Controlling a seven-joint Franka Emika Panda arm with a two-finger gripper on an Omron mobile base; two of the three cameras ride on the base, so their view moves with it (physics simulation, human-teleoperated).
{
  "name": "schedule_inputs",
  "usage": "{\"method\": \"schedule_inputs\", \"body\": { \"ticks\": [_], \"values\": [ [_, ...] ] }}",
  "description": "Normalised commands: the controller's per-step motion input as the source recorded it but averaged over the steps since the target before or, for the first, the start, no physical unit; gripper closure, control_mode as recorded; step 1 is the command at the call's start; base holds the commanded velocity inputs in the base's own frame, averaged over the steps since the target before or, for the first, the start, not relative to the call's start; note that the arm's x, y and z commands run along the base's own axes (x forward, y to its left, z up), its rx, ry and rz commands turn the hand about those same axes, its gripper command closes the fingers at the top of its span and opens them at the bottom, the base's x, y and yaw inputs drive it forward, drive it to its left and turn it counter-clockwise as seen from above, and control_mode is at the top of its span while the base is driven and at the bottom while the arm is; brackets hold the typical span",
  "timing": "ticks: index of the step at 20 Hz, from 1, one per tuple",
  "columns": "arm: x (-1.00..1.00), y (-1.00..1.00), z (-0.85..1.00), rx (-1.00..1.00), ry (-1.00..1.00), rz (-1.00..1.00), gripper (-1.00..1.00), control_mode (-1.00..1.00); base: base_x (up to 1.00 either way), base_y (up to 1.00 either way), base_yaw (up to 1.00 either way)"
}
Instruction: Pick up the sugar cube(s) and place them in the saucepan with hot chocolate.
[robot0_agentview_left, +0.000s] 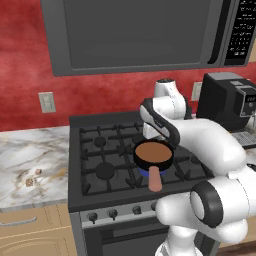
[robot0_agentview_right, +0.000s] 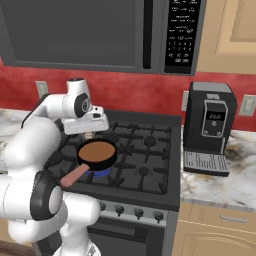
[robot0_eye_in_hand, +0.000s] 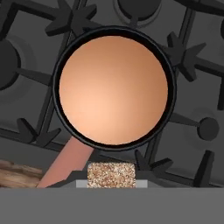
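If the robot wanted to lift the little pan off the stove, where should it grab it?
Probably by the pinkish stick handle, coming from the stove's front edge. It juts out past the black rim toward the knobs, away from the hot chocolate.

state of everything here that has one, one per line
claw: shut on a sugar cube, above the stove by the saucepan
held sugar cube: between the fingertips, not yet in the pan
saucepan: upright on a lit burner, full of brown liquid
two sugar cubes: lying on the marble counter left of the stove
microwave: door closed
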Motion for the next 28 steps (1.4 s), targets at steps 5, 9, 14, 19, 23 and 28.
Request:
{"method": "schedule_inputs", "body": {
  "ticks": [5,9,14,19,23,28],
  "values": [
    [0.06,-0.04,0.12,0.01,0.0,0.02,1.0,-1.0,0.0,0.0,0.0],
    [0.05,-0.02,0.29,0.02,-0.08,0.0,1.0,-1.0,0.0,0.0,0.0],
    [0.36,0.12,0.1,0.0,-0.07,0.0,1.0,-1.0,0.0,0.0,0.0],
    [0.58,0.13,0.0,0.0,0.0,0.0,1.0,-1.0,0.0,0.0,0.0],
    [0.28,-0.12,-0.03,0.0,0.07,0.02,1.0,-1.0,0.0,0.0,0.0],
    [0.24,-0.08,-0.34,0.0,0.08,0.05,1.0,-1.0,0.0,0.0,0.0]
  ]
}}
